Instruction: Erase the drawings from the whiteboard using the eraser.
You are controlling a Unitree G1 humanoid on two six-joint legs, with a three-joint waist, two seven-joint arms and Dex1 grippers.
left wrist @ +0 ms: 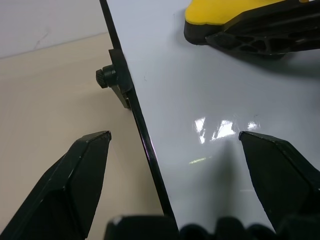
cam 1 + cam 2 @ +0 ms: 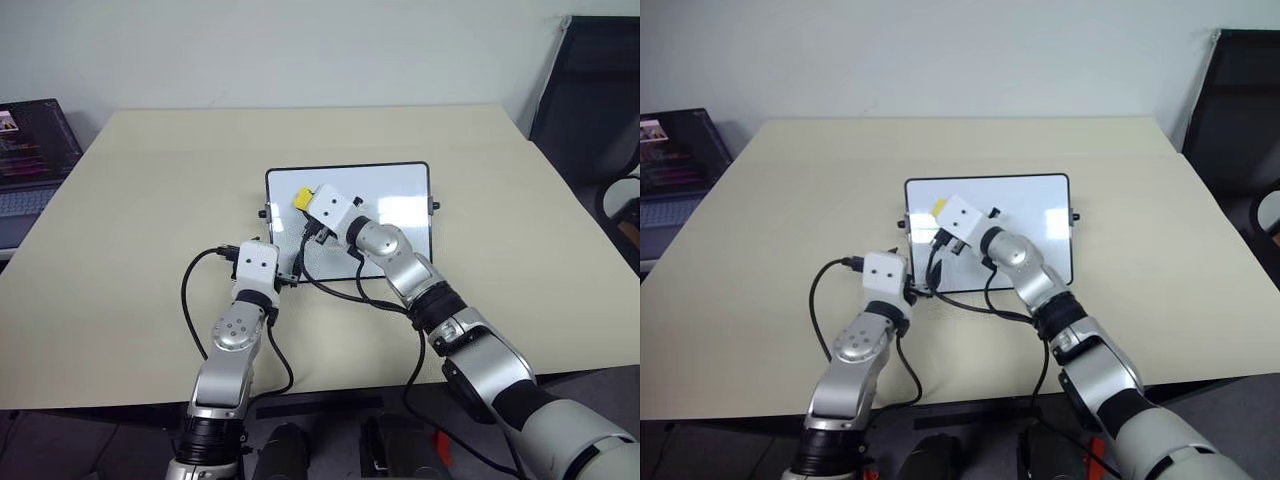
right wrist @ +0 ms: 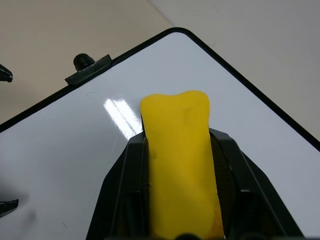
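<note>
Eraser [image 3: 179, 165] clamped in right tool [image 3: 180, 150] over whiteboard [image 3: 90, 165].

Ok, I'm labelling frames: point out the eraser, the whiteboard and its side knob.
eraser [image 3: 177, 165], right wrist view, yellow top face.
whiteboard [image 2: 395, 195], left eye view, bare white surface.
side knob [image 1: 105, 77], left wrist view, knob head.

Whiteboard [image 2: 400, 200] on beige table [image 2: 150, 220]

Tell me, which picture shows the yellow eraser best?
The right wrist view: the eraser sits big and close, squeezed between the right gripper's black fingers over the whiteboard. The left wrist view catches just its tip. The head views show a small yellow bit.
</note>
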